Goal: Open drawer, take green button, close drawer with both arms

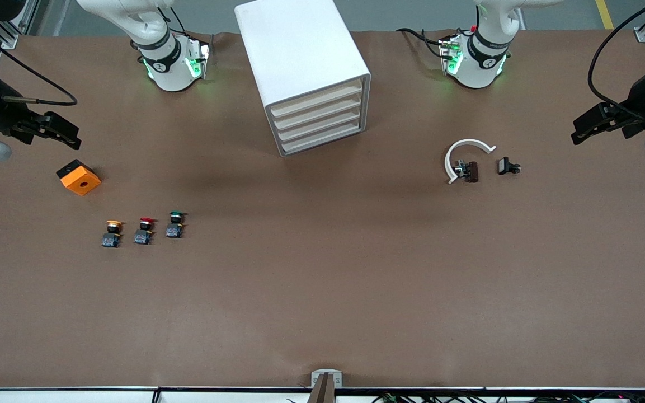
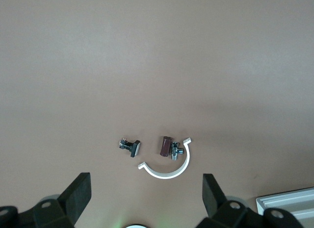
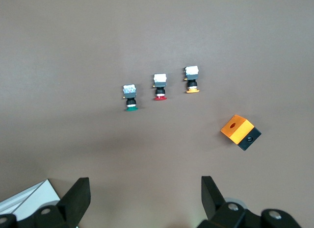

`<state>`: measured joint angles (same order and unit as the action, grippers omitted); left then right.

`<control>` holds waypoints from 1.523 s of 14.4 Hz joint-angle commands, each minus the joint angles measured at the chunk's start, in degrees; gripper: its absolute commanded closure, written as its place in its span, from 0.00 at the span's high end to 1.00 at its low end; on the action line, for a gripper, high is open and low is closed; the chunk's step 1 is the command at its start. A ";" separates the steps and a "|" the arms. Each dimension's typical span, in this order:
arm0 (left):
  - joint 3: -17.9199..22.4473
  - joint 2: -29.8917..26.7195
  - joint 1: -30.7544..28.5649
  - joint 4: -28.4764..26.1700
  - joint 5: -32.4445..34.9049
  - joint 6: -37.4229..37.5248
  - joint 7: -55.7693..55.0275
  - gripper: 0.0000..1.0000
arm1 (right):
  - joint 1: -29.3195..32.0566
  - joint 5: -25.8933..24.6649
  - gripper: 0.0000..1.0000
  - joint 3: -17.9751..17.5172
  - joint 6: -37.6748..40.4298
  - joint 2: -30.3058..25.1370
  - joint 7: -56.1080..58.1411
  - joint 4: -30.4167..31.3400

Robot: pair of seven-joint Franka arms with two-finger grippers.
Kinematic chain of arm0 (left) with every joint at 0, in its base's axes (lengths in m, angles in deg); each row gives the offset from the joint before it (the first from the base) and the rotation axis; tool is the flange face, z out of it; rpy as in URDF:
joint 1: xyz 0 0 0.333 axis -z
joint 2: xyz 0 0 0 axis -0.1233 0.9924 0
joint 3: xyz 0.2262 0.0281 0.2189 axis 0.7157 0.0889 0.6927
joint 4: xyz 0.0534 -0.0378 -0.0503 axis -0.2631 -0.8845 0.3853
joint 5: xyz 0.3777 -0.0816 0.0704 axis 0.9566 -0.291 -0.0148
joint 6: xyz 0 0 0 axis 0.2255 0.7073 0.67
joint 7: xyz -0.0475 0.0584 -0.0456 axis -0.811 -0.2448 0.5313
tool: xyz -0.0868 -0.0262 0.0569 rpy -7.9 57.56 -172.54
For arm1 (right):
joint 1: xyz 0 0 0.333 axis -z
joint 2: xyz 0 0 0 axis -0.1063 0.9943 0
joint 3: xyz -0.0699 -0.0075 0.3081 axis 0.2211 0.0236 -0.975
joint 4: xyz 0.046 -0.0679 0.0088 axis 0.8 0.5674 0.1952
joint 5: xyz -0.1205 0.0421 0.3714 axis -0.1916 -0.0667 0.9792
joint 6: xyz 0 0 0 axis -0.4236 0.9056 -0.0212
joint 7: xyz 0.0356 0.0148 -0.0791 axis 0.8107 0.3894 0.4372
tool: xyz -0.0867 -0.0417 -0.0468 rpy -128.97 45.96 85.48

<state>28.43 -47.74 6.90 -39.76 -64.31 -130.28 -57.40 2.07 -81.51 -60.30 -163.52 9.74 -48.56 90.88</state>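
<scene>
The white cabinet stands between the two arm bases, and all four cream drawers are shut. The lowest drawer is flush with the others. The green-capped button stands on the table toward the right arm's end, nearer to the front camera than the cabinet. It also shows in the right wrist view. My right gripper is open and empty, up over the table's right-arm end; its own view shows the jaws wide apart. My left gripper is open and empty over the left-arm end.
A red-capped button and a yellow-capped button stand in a row beside the green one. An orange block lies under the right gripper's side. A white C-shaped ring, a brown part and a black part lie toward the left arm's end.
</scene>
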 commanded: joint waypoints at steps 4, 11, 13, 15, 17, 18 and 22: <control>0.17 -1.66 0.71 -1.64 -0.52 -0.25 1.16 1.00 | 1.92 0.29 1.00 -0.81 -0.34 0.83 0.34 -1.85; -0.71 -1.66 0.62 -1.73 -0.43 0.28 1.07 1.00 | 21.44 6.00 1.00 -16.98 -0.70 0.83 0.60 -1.85; -0.71 -1.49 0.62 -1.81 -0.34 0.28 1.07 1.00 | 21.09 6.00 1.00 -16.98 -0.87 0.91 0.60 -1.94; -0.71 -1.23 0.62 -1.64 -0.25 0.28 1.07 1.00 | 18.90 5.47 1.00 -16.55 -1.05 1.00 0.52 -1.94; -0.71 -1.05 0.70 -1.29 -0.17 0.28 1.07 1.00 | 18.19 5.91 1.00 -15.58 -1.93 1.00 -0.01 -1.94; -0.62 -0.96 0.71 -1.11 -0.08 0.28 1.07 1.00 | 16.36 6.08 1.00 -13.49 -2.02 1.00 -0.01 -1.94; -0.62 -0.18 0.44 0.55 0.18 0.28 0.89 1.00 | 3.87 6.61 1.00 1.20 -1.93 1.00 0.34 -2.73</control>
<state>27.78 -47.79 7.52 -40.36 -64.32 -130.25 -57.38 10.39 -76.23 -64.33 -165.88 10.01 -48.12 89.86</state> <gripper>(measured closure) 0.000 0.000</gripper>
